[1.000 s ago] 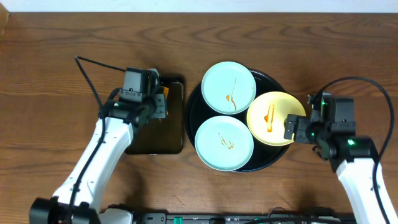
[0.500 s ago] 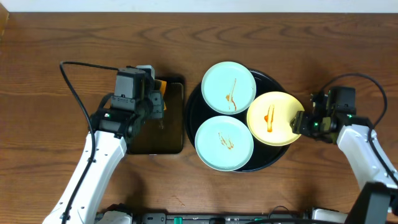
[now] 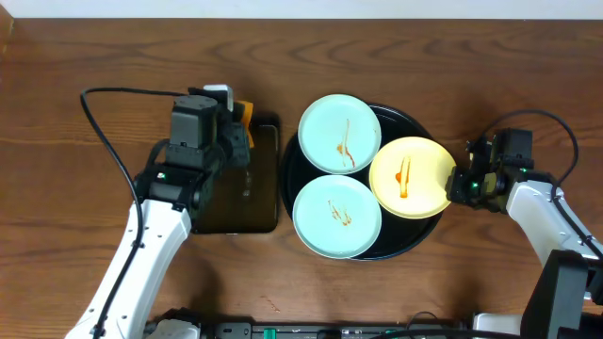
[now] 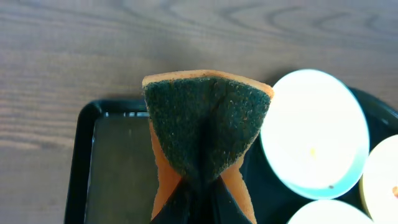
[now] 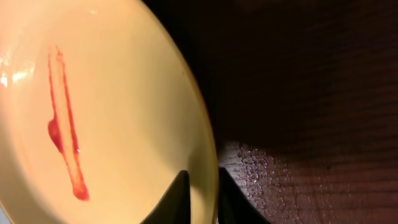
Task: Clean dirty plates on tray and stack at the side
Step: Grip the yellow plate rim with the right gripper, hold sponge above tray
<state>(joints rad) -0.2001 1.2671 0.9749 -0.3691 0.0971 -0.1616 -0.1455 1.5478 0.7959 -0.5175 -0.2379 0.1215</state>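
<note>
Left gripper: my left gripper (image 3: 237, 132) hangs over the top end of the small rectangular tray (image 3: 262, 202), clenched on the sponge (image 4: 205, 130)

Sponge: orange with a dark green scouring face, pinched so hard that it folds into a wedge (the green side faces the wrist camera); its top edge reaches past the rectangular tray's rim and over the wood

Right gripper: my right gripper (image 5: 202, 196) sits at the right edge of the yellow plate (image 3: 410, 177), with one finger on either side of the rim, and it looks clamped on that rim

Yellow plate: on the right side of the tray (image 3: 290, 177), with its right edge overhanging the tray's rim above the table (image 3: 75, 56); one long orange-red streak (image 5: 65, 124) runs down its face; its left edge meets both mint plates, and I cannot tell whether it overlaps them

Upper mint plate (image 3: 340, 133): at the tray's top left, streaked, its top edge over the raised rim

Lower mint plate (image 3: 337, 217): at the tray's bottom left, streaked, just below the upper one and very close to it

Tray edges: a sliver of black shows between the plates and along the lower right rim; its left rim lies just beside the rectangular tray

Open room: I see bare wood in a wide band along the far side, more to the left of my left arm where only the cable (image 3: 104, 122) loops, and a patch to the right of the tray around my right arm
</note>
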